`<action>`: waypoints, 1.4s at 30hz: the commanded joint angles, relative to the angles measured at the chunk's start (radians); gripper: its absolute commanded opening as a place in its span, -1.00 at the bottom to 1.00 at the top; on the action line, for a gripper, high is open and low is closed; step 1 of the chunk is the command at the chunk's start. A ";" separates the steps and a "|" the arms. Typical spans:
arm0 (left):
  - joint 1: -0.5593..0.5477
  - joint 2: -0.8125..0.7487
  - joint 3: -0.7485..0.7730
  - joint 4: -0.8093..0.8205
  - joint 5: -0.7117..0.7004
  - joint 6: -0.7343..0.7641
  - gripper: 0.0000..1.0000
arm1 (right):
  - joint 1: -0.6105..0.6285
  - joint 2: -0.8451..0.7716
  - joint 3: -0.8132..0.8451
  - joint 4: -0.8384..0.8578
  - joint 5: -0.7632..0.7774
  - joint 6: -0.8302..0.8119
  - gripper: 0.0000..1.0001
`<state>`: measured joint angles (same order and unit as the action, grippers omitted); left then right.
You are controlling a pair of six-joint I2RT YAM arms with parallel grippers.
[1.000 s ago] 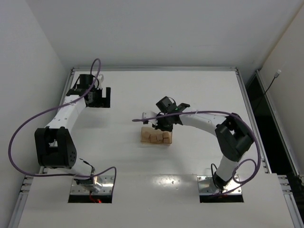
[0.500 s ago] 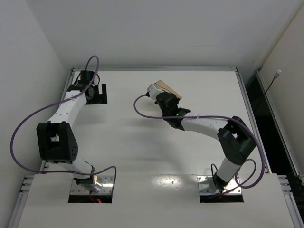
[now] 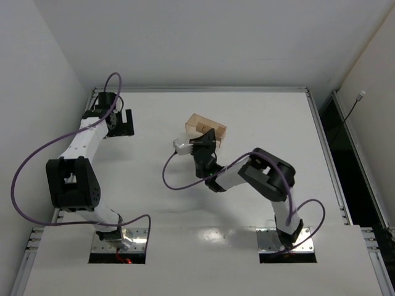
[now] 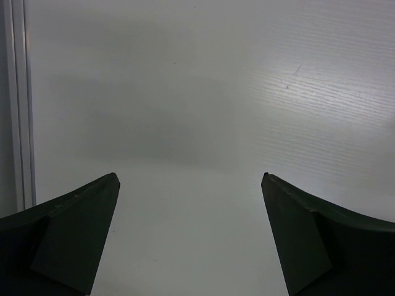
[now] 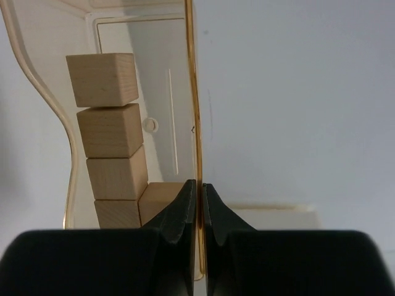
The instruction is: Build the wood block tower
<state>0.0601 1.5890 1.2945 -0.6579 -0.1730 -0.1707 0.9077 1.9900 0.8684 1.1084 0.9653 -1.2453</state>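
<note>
Spanning the white tabletop [image 3: 247,203] with two arms bolted at its near edge. Stretching the left arm [image 3: 86,139] along the left edge to the far left corner. Folding the right arm [image 3: 265,179] back on itself, elbow toward the right edge, wrist over the middle.

Gripping a translucent tan tray [image 3: 199,119] just beyond the middle of the tabletop, toward the far edge, tilted as seen from overhead. Cannot tell whether any part of it touches the surface. Pinching one thin wall of that tray [image 5: 166,92], seen edge-on from the wrist, with the right gripper [image 5: 197,188], both fingers pressed against the wall.

Holding the left gripper [image 4: 191,179] wide apart over bare tabletop, clasping nothing, with a metal rail [image 4: 15,105] of the left edge just beside it.

Lying inside the tray, the wooden cubes [image 5: 111,132]. Four in a touching row along the curved wall opposite the pinched one, a fifth beside the row's nearest end, close to the fingers. Not yet stacked as a tower on the tabletop.
</note>
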 commanded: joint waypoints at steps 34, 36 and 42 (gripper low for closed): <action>0.066 0.054 0.042 -0.009 0.171 -0.030 1.00 | 0.000 0.084 -0.074 0.708 -0.376 -0.970 -1.00; 0.066 0.063 0.042 -0.009 0.181 -0.030 1.00 | -0.022 0.098 -0.016 0.708 -0.413 -1.015 -1.00; 0.066 0.072 0.060 -0.019 0.199 -0.030 1.00 | -0.055 0.118 0.066 0.697 -0.482 -1.069 -1.00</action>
<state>0.1184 1.6562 1.3083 -0.6674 0.0021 -0.1925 0.8677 2.1094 0.8909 1.2797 0.5480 -1.9526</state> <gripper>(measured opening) 0.996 0.010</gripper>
